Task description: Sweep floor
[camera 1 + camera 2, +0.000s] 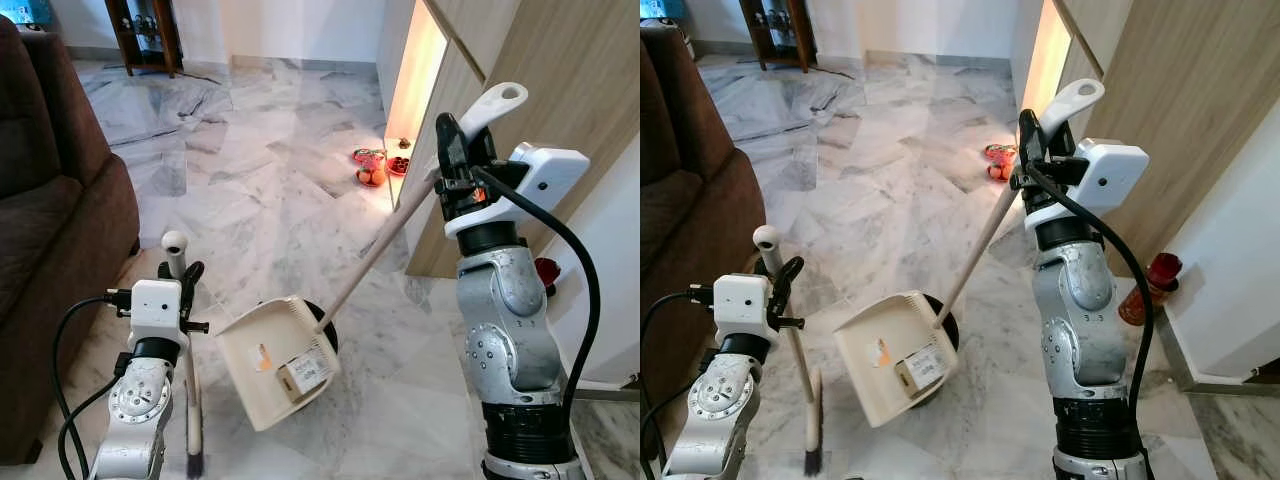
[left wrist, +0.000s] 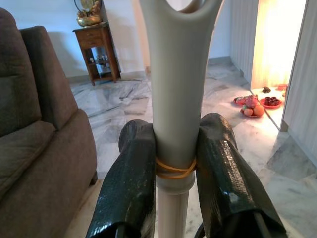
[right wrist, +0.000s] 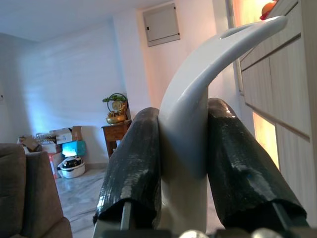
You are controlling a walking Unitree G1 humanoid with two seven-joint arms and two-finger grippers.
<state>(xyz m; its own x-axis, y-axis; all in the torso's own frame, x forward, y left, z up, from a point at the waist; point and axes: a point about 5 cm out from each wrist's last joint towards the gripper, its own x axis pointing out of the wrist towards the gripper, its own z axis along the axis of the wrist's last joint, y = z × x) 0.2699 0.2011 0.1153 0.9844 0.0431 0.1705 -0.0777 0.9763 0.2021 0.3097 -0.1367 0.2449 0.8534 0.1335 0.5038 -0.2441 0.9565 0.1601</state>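
The right hand (image 1: 1032,140) is raised high beside the wooden cabinet (image 1: 1180,110), its arm upright, both fingers (image 3: 131,163) clamped on the grey grip of the dustpan handle (image 1: 980,240). That handle slants down to the cream dustpan (image 1: 885,365), which is held tilted above the marble floor (image 1: 890,170) with a small box (image 1: 920,370) in it. The left hand (image 1: 183,275) sits low near the brown sofa (image 1: 50,250), fingers (image 2: 131,183) closed around the broom (image 1: 800,370), whose bristles touch the floor.

Cream dustpan (image 1: 275,350), brown sofa (image 1: 50,200), grey-veined white marble floor (image 1: 260,180), glossy black fingers (image 2: 131,183).
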